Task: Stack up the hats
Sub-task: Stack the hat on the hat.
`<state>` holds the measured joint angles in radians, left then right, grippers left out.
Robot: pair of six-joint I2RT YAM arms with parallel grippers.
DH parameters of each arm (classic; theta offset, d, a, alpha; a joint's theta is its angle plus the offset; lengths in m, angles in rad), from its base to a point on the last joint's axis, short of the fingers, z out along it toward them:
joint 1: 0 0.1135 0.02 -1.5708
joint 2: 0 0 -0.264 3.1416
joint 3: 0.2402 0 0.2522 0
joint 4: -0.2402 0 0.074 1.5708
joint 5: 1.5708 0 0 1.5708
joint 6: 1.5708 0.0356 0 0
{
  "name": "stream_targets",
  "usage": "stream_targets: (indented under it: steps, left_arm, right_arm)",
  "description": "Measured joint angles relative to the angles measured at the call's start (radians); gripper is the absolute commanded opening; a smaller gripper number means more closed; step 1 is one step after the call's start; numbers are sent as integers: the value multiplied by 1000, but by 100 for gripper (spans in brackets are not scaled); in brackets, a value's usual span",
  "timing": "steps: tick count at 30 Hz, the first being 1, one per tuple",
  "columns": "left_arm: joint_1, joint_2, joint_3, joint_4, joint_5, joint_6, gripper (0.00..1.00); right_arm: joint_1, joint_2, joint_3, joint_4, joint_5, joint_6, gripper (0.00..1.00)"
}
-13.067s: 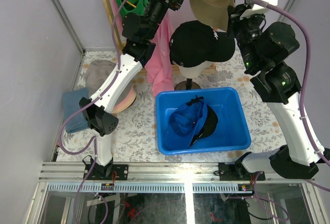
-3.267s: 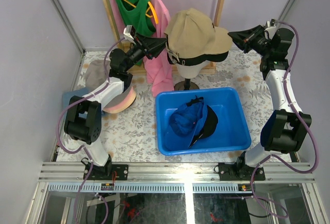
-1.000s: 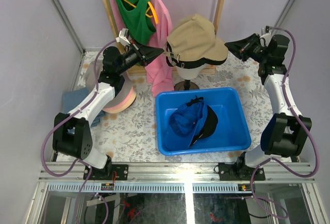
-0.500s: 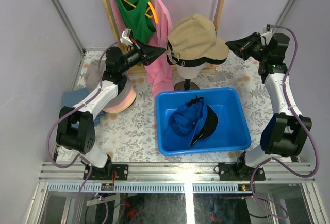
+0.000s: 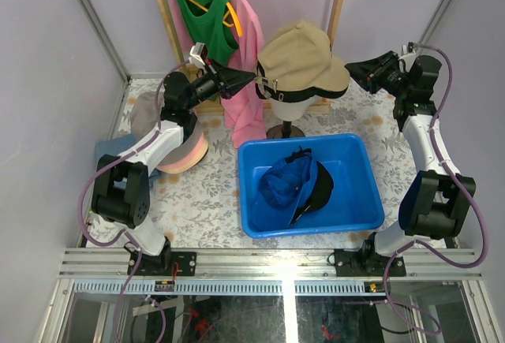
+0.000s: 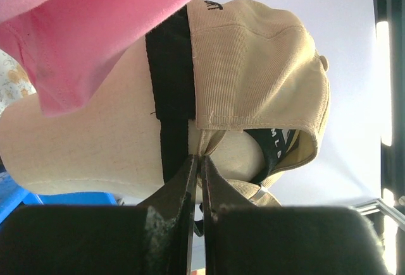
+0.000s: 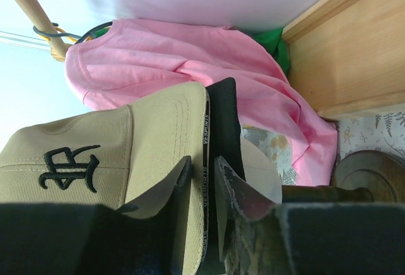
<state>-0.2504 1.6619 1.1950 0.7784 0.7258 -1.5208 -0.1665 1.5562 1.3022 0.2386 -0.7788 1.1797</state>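
Floral-print table, purple walls: khaki fabric baseball cap sits over black fabric cap on cream mannequin head, 12 o'clock.

Step, as I read it: seating the khaki cap on the stack. Left gripper, 9 o'clock of the head, fingers pressed together at the rear hem; fabric pinched or not, cannot tell. Right gripper, 3 o'clock, fingers narrowly parted astride the brim edge. Brim points to 3 o'clock, strap to 9; long axis runs 9 to 3. Next move likely calls for backing both off without dragging it.
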Motion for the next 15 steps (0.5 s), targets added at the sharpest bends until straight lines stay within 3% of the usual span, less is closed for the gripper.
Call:
stream_targets:
  steps: [15]
  left_arm:
    - [0, 19, 6, 40, 26, -25, 0]
  right_arm:
    - [-4, -63, -106, 109, -3, 102, 36]
